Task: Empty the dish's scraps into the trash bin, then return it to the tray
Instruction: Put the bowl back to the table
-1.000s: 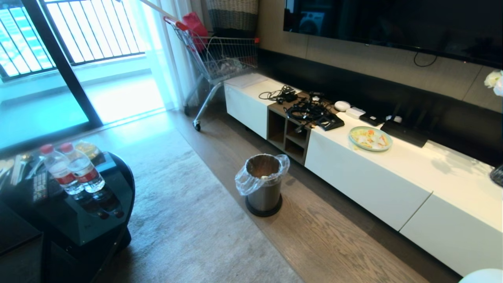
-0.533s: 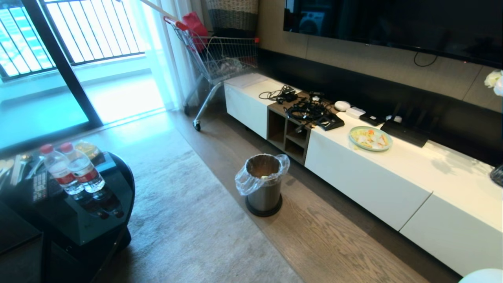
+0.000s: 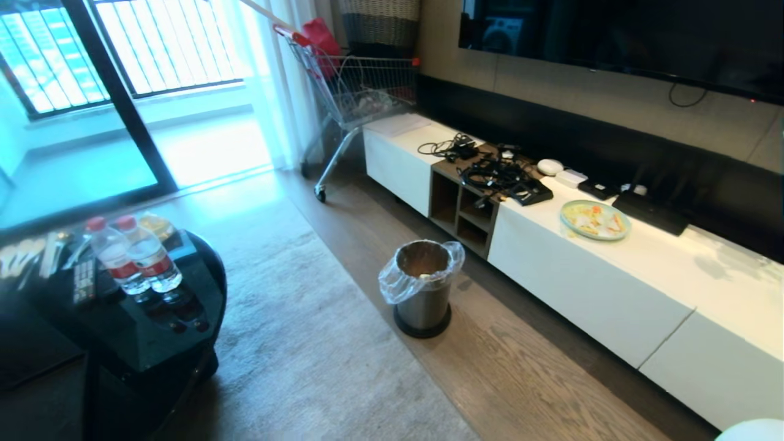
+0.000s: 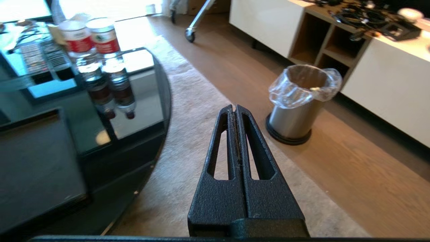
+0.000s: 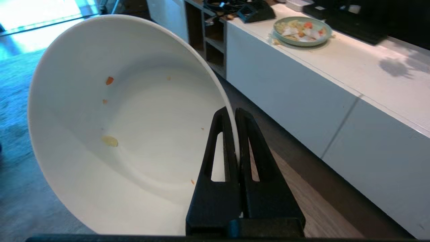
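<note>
My right gripper (image 5: pixel 231 112) is shut on the rim of the dish (image 5: pixel 127 134), a white bowl held tilted with its inside facing the wrist camera. Only tiny orange and yellowish scraps (image 5: pixel 110 141) cling inside it. A sliver of the dish (image 3: pixel 758 430) shows at the bottom right corner of the head view. The trash bin (image 3: pixel 422 291), brushed metal with a clear liner, stands on the wood floor ahead; in the left wrist view the trash bin (image 4: pixel 297 104) sits just beyond my left gripper (image 4: pixel 234 107), which is shut and empty. The black tray (image 4: pixel 37 168) lies on the dark table.
A long white TV cabinet (image 3: pixel 582 288) runs along the right, with a pale green plate of food (image 3: pixel 594 219) and a tangle of cables (image 3: pixel 496 174) on top. Two water bottles (image 3: pixel 135 257) stand on the glass table (image 3: pixel 153 331). A shopping cart (image 3: pixel 355 86) is at the back.
The whole head view has shifted a little to the right, so the camera has moved. Neither arm has moved, and the dish stays gripped.
</note>
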`<state>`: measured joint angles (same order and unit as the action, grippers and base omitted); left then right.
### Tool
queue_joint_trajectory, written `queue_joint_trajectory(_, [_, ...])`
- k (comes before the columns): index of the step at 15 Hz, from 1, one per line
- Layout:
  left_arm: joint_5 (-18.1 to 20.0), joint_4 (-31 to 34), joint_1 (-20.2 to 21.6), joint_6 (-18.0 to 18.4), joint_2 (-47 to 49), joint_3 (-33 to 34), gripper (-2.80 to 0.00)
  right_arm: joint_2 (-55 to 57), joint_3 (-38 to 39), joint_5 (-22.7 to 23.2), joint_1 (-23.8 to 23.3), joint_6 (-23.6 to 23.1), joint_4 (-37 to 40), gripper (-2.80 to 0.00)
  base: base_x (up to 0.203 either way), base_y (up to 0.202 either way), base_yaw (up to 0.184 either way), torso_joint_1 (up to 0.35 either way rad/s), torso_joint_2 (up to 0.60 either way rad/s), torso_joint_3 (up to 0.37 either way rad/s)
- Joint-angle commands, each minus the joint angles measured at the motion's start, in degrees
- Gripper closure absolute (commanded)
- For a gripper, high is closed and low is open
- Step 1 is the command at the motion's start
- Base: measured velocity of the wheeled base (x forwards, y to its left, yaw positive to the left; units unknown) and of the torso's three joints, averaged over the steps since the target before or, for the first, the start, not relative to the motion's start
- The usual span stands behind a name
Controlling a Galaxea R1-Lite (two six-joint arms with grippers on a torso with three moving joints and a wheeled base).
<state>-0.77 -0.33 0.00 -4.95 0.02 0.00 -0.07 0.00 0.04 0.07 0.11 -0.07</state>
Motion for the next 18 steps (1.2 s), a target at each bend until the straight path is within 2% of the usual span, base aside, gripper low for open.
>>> queue_joint_trajectory(1, [0.0,0.0,0.0,-0.1,0.0,0.0,0.0,0.1,0.0,0.0,0.0,0.0,0.0,0.0,0.001,-0.007,0.159,0.002,0.01,0.002])
queue_joint_trajectory(18, [0.0,0.0,0.0,0.0,0.0,0.0,0.0,0.1,0.0,0.0,0.0,0.0,0.0,0.0,-0.001,-0.009,0.17,0.002,0.0,0.002])
